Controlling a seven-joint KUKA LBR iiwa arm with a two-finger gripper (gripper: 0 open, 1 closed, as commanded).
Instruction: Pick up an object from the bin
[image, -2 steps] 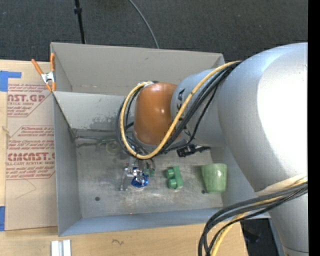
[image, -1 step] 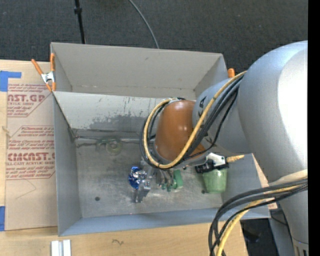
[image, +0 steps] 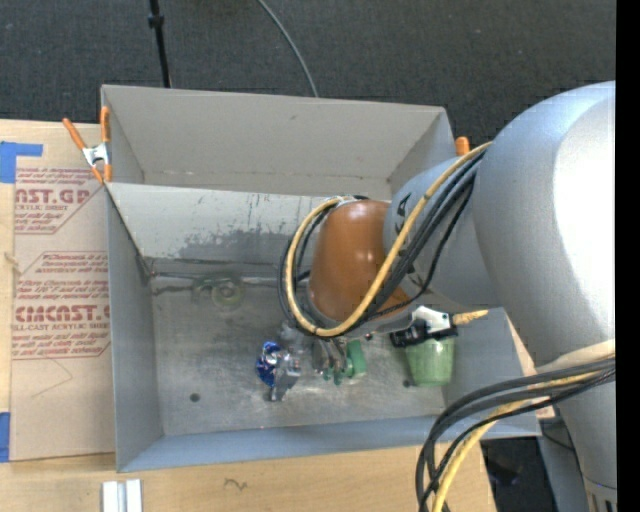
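My gripper (image: 303, 362) is low over the bin floor near the front middle, its metal body showing under the arm's orange cover. A small blue and white thing (image: 268, 364) lies right at its left side. A small dark green thing (image: 349, 362) lies just to its right, close against it. Whether either one is touched or held is hidden.
A pale green cylinder (image: 432, 362) with a black and white top (image: 420, 327) lies on the floor at the right, near the right wall. The arm and its cables cover the bin's right side. The left half of the floor is bare grey metal.
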